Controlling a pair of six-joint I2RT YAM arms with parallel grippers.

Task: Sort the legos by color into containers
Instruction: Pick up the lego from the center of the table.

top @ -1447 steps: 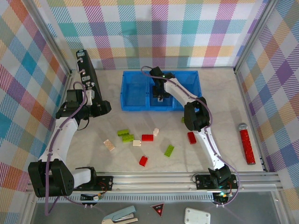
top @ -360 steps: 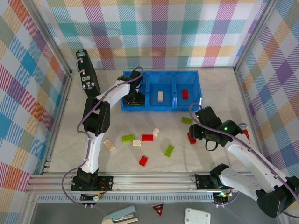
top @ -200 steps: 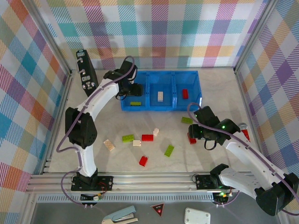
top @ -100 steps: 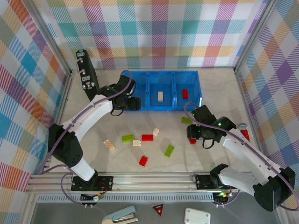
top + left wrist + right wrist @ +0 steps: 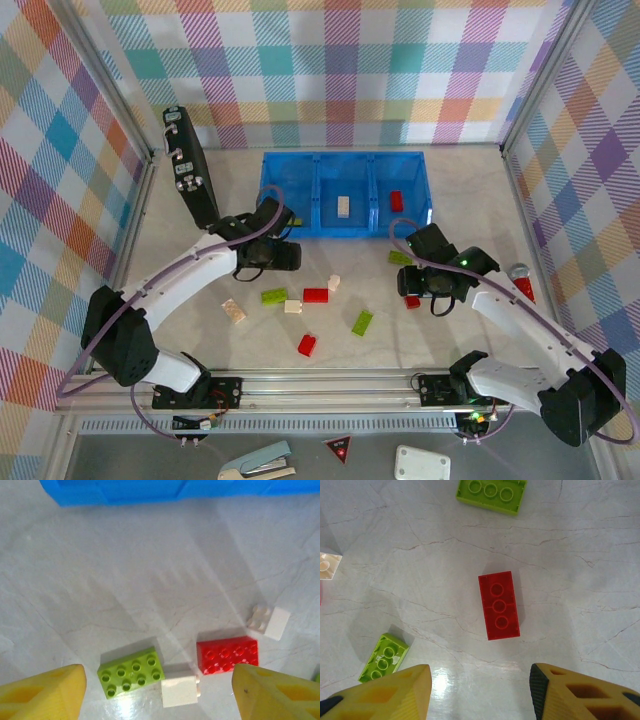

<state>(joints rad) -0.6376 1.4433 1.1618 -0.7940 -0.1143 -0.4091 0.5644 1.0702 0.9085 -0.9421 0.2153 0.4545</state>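
The blue tray stands at the back, with a cream lego in its middle compartment and a red lego in the right one. My left gripper hangs open and empty in front of the tray. Below its jaws lie a green lego, a cream lego and a red lego. My right gripper is open above another red lego, which lies just ahead of its jaws. A green lego lies beyond it.
More loose legos lie mid-table: cream, green, red, cream. A black upright device leans at the back left. A red-handled tool lies by the right wall. Plaid walls close three sides.
My left gripper has drawn back from the tray's left compartment toward the loose legos on the table. The right gripper has edged slightly left above the red lego.
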